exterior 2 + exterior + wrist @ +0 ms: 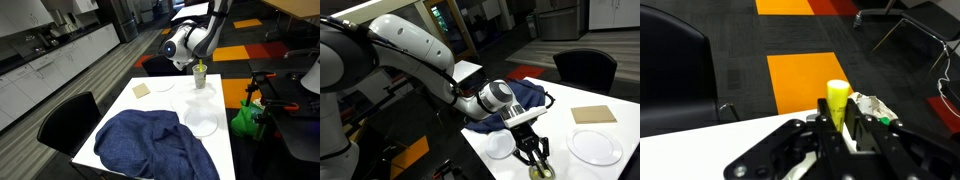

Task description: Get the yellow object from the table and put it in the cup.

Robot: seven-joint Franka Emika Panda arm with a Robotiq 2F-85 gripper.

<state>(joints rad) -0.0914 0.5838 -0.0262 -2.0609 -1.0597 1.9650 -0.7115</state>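
- Yellow object (837, 100), where?
- Upright in the gripper (534, 152), jaws clamped on it, just over the cup (200, 82) at the table (150, 105) edge.
- Surface, room?
- White top held a blue cloth (150, 140), plate (594, 147), tan board (593, 114). Dark carpet had orange tiles (800, 75); a black chair (585, 68) stood near.
- Arm?
- Stretched over the table, wrist pointing at a slant.

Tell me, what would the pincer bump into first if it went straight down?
Probably the cup: the pincer points at a slant just above it, holding the yellow stick. Depth is unclear, so it could be the table instead.
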